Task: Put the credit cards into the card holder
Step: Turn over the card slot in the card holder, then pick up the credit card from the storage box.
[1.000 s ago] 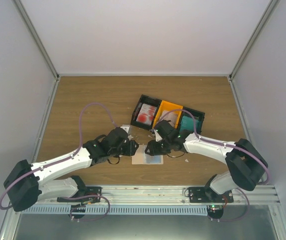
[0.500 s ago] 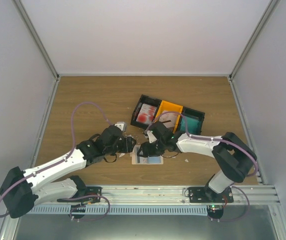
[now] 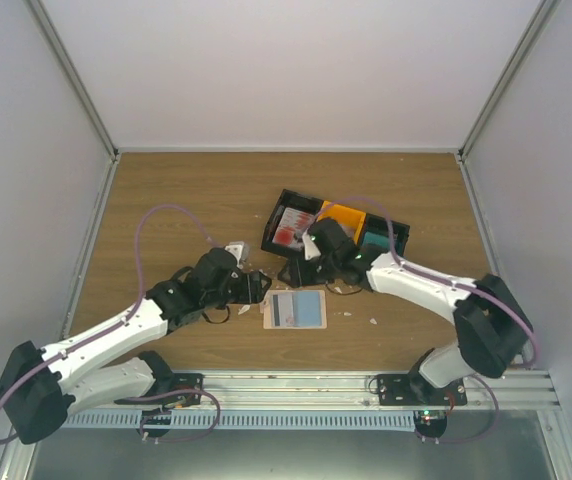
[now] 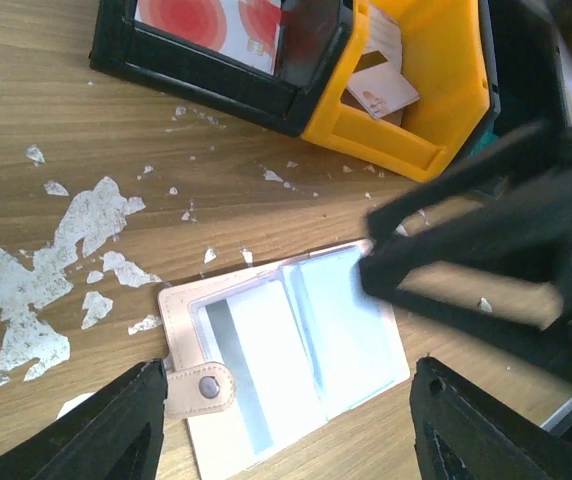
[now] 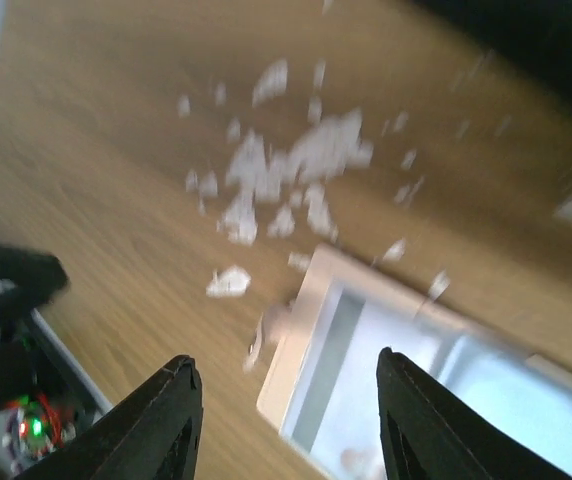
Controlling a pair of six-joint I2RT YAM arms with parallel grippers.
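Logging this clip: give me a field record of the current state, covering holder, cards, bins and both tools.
card holder: open flat on table, snap tab on edge nearest left tool
holder contents: striped card one side, light blue card other side
black bin: white card with red circles
orange bin: pale cards
left tool: open, empty, beside holder
right tool: open, empty, between holder and bins
clutter: white scraps

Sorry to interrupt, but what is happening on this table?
Credit cards are being loaded into the card holder, which lies open on the table with cards showing in it. The left gripper hovers open over its snap-tab side; the right gripper, open and empty, hangs near the bins, where more cards wait.
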